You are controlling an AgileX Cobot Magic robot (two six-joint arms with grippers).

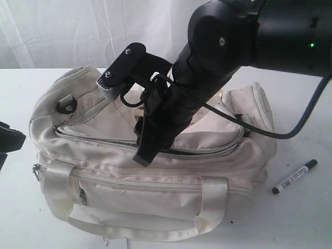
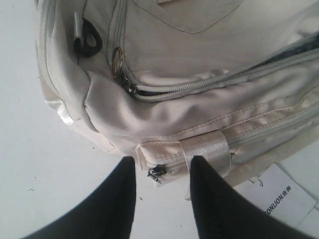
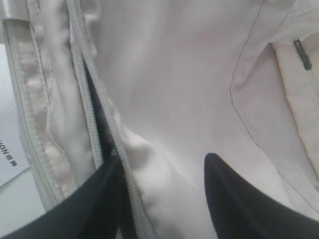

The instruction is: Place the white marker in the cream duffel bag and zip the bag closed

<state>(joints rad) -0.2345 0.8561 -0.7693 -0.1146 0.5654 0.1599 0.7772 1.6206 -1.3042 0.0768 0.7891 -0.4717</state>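
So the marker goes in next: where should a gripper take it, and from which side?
Probably the white marker at mid-barrel, from straight above, jaws closing across its slanted length: it lies flat on the table, clear of the cream duffel bag, with bare surface either side.

Directly beneath the right gripper [image 1: 144,155]: the cream duffel bag [image 1: 155,189], main zip [image 1: 207,150] gaping darkly just beside the fingertips. Well off to that gripper's right, flat on the table [image 1: 306,223], apart from the bag: the white marker [image 1: 295,176].

Marker [image 1: 294,177] lies on table [image 1: 306,223], right of duffel bag [image 1: 129,184].
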